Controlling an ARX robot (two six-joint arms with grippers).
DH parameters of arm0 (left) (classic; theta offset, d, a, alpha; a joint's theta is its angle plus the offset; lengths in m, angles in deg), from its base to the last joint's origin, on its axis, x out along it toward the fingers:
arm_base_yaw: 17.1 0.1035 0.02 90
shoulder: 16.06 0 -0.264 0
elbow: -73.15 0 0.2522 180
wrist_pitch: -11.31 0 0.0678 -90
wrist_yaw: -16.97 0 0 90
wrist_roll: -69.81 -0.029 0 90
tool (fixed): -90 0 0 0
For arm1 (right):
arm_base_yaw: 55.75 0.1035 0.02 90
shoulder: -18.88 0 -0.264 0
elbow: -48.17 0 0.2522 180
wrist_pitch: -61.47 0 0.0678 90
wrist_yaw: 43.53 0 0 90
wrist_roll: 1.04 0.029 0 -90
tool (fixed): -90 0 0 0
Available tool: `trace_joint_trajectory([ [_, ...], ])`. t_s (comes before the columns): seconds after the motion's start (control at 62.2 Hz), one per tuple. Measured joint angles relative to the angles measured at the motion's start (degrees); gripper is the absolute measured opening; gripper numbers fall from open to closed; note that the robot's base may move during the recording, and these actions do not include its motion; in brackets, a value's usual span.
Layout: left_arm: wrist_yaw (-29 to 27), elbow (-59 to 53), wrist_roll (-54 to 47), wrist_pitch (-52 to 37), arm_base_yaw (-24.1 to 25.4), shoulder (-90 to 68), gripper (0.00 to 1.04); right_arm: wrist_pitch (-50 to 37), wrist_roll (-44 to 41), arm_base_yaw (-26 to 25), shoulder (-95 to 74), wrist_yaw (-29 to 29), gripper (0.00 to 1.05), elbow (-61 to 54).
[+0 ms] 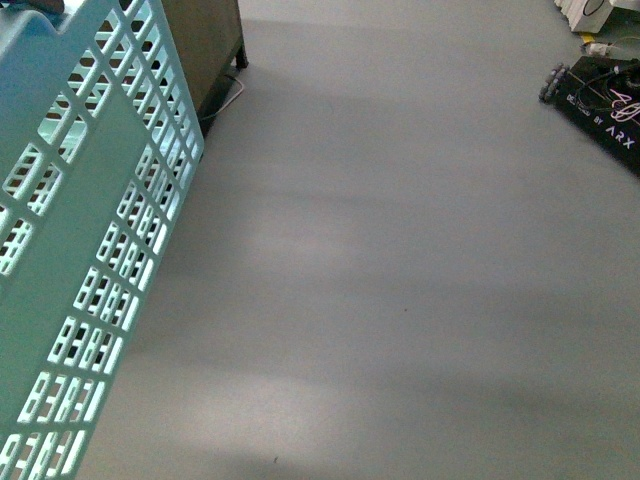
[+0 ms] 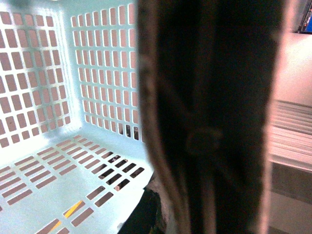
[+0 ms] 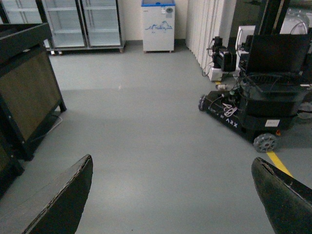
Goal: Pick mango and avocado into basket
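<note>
**Basket at left, right claw released**

In the front view the basket (image 1: 60, 250) fills the left edge, its slotted teal wall slanting across the frame. A dark cabinet (image 1: 205, 40) stands behind it. Grey floor (image 1: 400, 280) spreads to the right, and a black wheeled base (image 1: 600, 100) sits at the far right. The left wrist view looks into the basket, but a broad, blurred dark band (image 2: 209, 117) blocks the lens, so I cannot tell the left claw's state. The right claw (image 3: 171, 163) is released, its fingers (image 3: 63, 204) wide apart over bare floor.
</note>
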Motion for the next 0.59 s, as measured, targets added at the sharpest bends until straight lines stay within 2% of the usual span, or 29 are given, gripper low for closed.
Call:
trace_joint_trajectory([
  [0.595,0.0,0.0,0.0,0.0,0.0,0.0,0.04,0.0,0.0,0.0,0.0,0.0,0.96,0.0],
])
